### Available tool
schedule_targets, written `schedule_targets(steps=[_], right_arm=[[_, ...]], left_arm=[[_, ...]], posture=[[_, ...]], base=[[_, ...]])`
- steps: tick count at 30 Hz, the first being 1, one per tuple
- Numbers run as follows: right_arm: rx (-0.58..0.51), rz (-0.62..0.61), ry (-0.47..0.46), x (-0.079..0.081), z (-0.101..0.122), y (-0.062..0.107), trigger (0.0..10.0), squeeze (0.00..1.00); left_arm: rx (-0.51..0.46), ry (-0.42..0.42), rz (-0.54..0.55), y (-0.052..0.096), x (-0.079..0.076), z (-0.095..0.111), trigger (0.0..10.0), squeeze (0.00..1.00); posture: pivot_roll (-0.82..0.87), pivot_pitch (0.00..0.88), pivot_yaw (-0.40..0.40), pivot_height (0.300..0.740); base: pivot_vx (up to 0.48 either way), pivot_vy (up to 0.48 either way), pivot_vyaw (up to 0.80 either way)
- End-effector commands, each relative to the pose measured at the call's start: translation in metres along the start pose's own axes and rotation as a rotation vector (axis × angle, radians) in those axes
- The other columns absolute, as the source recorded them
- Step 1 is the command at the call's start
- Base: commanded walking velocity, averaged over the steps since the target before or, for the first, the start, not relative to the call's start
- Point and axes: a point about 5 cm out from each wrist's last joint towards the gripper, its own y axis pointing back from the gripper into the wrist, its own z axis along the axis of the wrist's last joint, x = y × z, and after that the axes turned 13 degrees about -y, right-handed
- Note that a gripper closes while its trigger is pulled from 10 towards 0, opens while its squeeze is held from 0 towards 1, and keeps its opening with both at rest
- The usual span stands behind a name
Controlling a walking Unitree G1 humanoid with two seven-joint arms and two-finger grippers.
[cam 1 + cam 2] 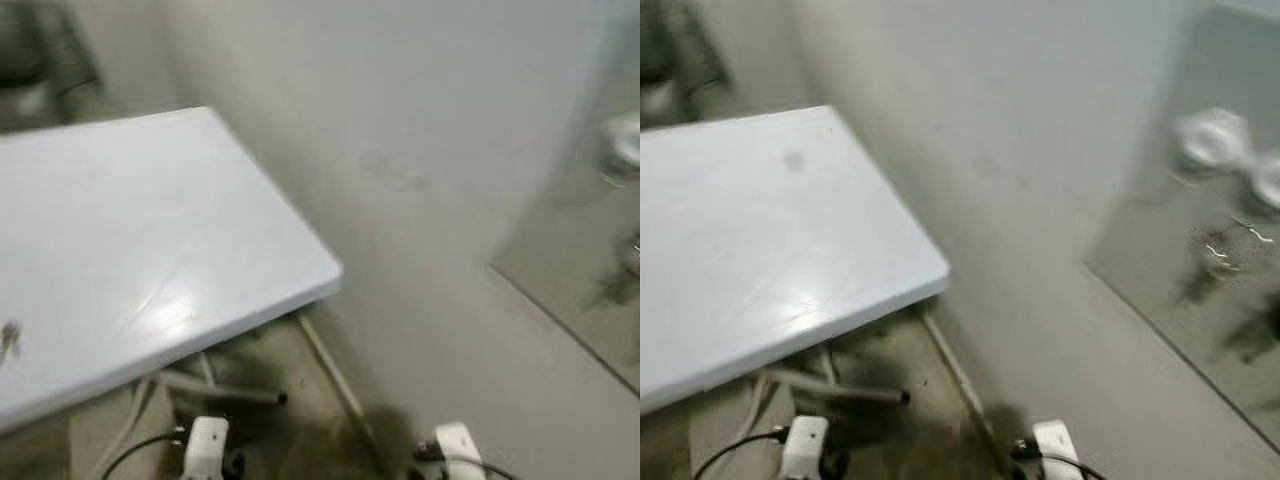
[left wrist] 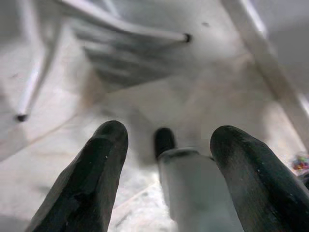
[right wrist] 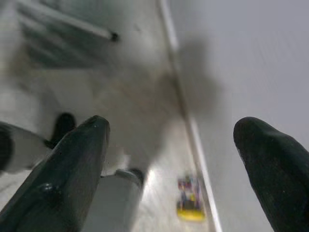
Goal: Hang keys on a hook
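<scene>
Both grippers hang low w/ jaws wide apart, holding nothing. Right gripper (image 3: 174, 174) points down at the floor (image 3: 140, 96). Between its black fingers (image 3: 72, 169), far below, lies a small yellow & purple thing (image 3: 189, 203), too blurry to tell. It sits just beside the wall's bottom strip (image 3: 181, 96). Left gripper (image 2: 166, 174) hangs over the floor near thin table legs (image 2: 130, 29). Farther up, a white table (image 1: 150, 250) stands by the wall (image 1: 420, 150).
</scene>
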Motion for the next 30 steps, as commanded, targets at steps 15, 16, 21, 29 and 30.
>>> schedule_targets(steps=[15, 16, 21, 29, 30], right_arm=[[0.036, -0.058, -0.02, -0.017, -0.0105, 0.0062, 10.0, 0.0], [0.037, -0.057, -0.016, -0.0167, -0.0104, 0.0061, 10.0, 0.0], [0.035, -0.05, -0.014, -0.0152, -0.0101, 0.0057, 10.0, 0.0], [0.056, -0.031, 0.049, -0.0142, -0.0112, 0.0057, 10.0, 0.0], [0.056, -0.031, 0.052, -0.0143, -0.0111, 0.0057, 10.0, 0.0]], left_arm=[[-0.009, -0.005, -0.027, -0.0002, -0.0094, 0.0008, 10.0, 0.0], [-0.008, -0.003, -0.026, 0.0, -0.009, 0.0004, 10.0, 0.0], [0.001, 0.009, -0.026, 0.0008, -0.008, -0.0029, 10.0, 0.0], [0.002, 0.008, -0.022, 0.0013, -0.0085, -0.0043, 10.0, 0.0], [0.001, 0.011, -0.024, 0.0014, -0.0093, -0.0044, 10.0, 0.0]], posture=[[-0.11, 0.0, -0.051, 0.74], [-0.11, 0.0, -0.051, 0.74], [-0.1, 0.0, -0.054, 0.74], [-0.09, 0.0, -0.063, 0.74], [-0.09, 0.0, -0.063, 0.74]], base=[[0.0, 0.0, 0.53], [0.0, 0.0, 0.0], [0.0, 0.0, 0.0], [0.0, 0.0, 0.2], [0.0, 0.0, 0.8]])
